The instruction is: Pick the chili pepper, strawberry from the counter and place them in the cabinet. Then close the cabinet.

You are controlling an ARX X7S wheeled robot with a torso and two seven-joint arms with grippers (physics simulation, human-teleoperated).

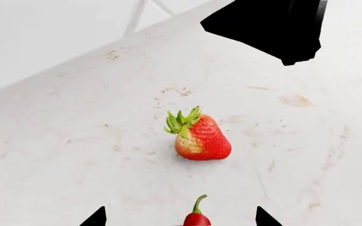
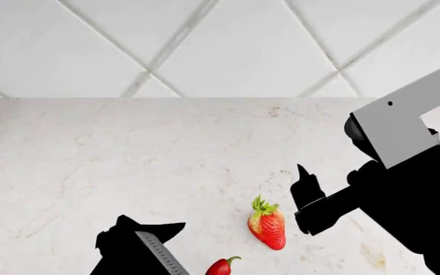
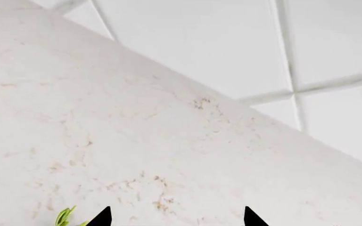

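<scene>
The strawberry [image 2: 268, 224] lies on the counter [image 2: 128, 149] with its green cap pointing toward the wall. The chili pepper [image 2: 222, 266] lies just in front of it, at the head view's lower edge. My left gripper [image 1: 181, 219] is open. In the left wrist view the chili pepper [image 1: 197, 217] sits between its fingertips, stem toward the strawberry [image 1: 200, 136], which lies further out. My right gripper [image 2: 309, 197] hovers just right of the strawberry, and it is open with nothing between its fingers [image 3: 102, 217]. Only the strawberry's leaves [image 3: 64, 217] show beside it. The cabinet is out of view.
A white wall [image 2: 228, 46] of diagonal tiles rises at the back of the counter. The marble surface runs left and far beyond the fruit. My right arm [image 1: 275, 28] shows as a dark shape past the strawberry in the left wrist view.
</scene>
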